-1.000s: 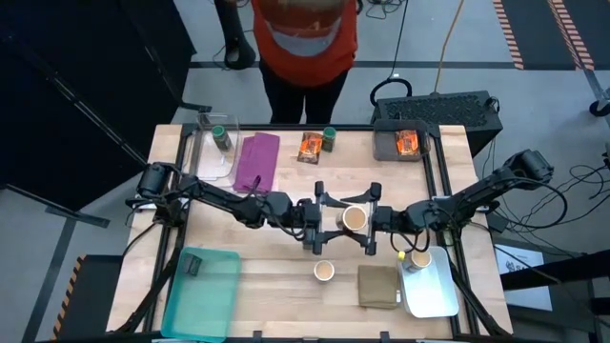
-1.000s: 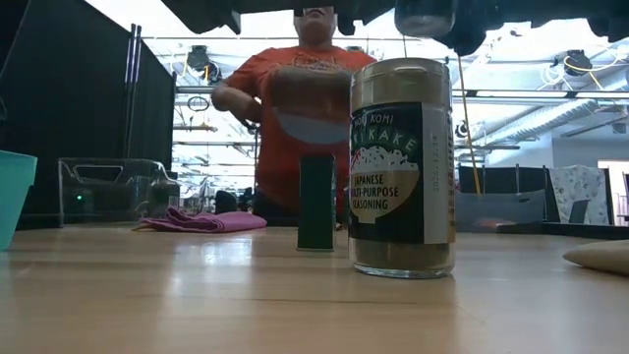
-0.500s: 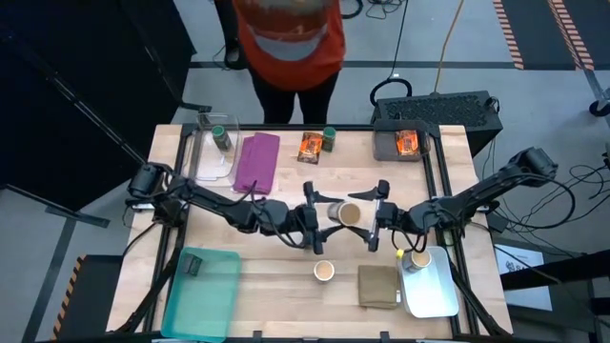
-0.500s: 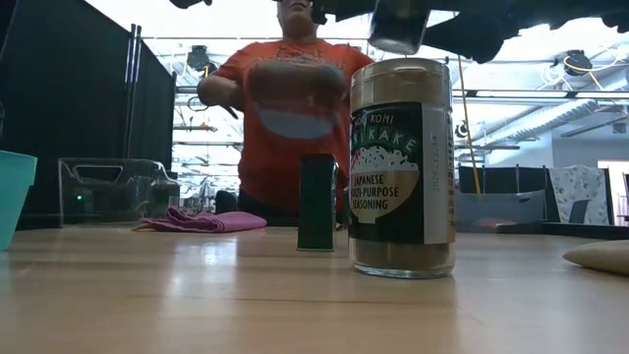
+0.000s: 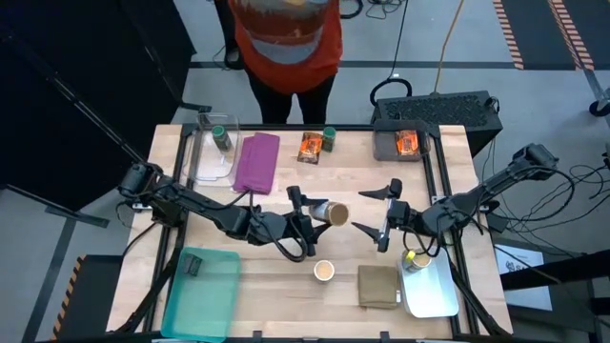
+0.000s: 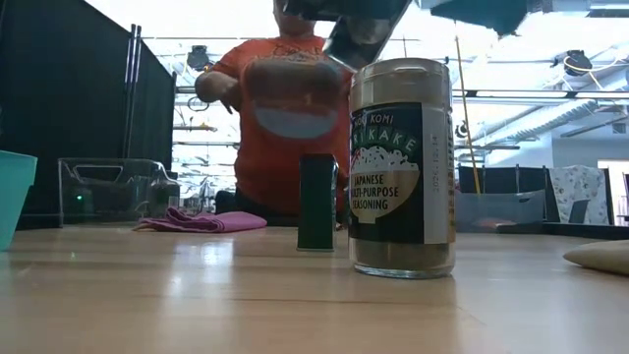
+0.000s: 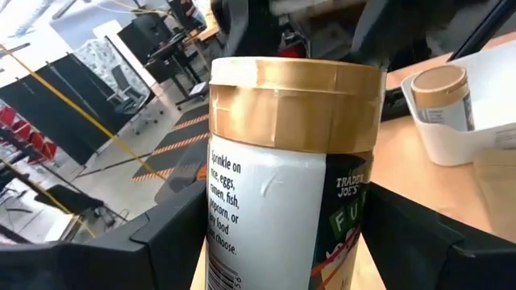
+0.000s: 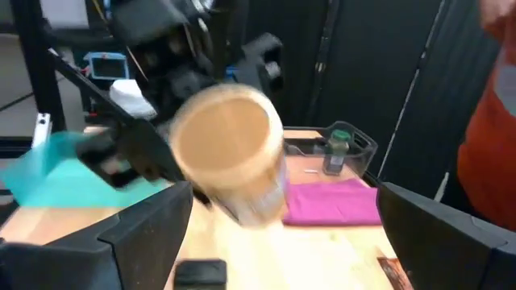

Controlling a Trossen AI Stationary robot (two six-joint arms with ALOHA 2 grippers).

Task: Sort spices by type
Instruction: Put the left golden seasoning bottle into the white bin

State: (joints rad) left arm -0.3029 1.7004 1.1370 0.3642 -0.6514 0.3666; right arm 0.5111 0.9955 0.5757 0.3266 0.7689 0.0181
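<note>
A tan-topped spice jar [image 5: 329, 211] hangs over the table's middle, tipped on its side with its lid toward the right arm. My left gripper [image 5: 311, 219] is shut on it. My right gripper [image 5: 379, 211] stands open a little to the jar's right, holding nothing; in its wrist view the jar's lid [image 8: 222, 133] faces it. A second tan-topped jar [image 5: 324, 271] stands upright on its base near the front edge, large in the low view [image 6: 401, 167]. A third [image 5: 416, 259] stands in the white tray [image 5: 434, 295]. My left gripper pinches the jar's labelled body [image 7: 266, 217], below the gold lid, between its two fingers [image 7: 161, 242]. The fingers come nearly level from the table's left and lie across the jar. The jar is lifted clear of the table, tilted over with its lid away from the gripper.
A teal tray [image 5: 214, 295] with a dark block sits front left. A clear bin [image 5: 212, 152] with a green-lidded jar, a purple cloth [image 5: 255, 160], an orange packet [image 5: 309, 145] and another green-lidded jar [image 5: 329, 138] lie along the back. An olive cloth [image 5: 378, 286] lies front right. A person stands behind the table.
My left gripper has drawn the jar toward the table's left and rolled its wrist, tipping the jar from upright onto its side. My right gripper, open throughout, has backed away from the jar toward the table's right edge and risen a little.
</note>
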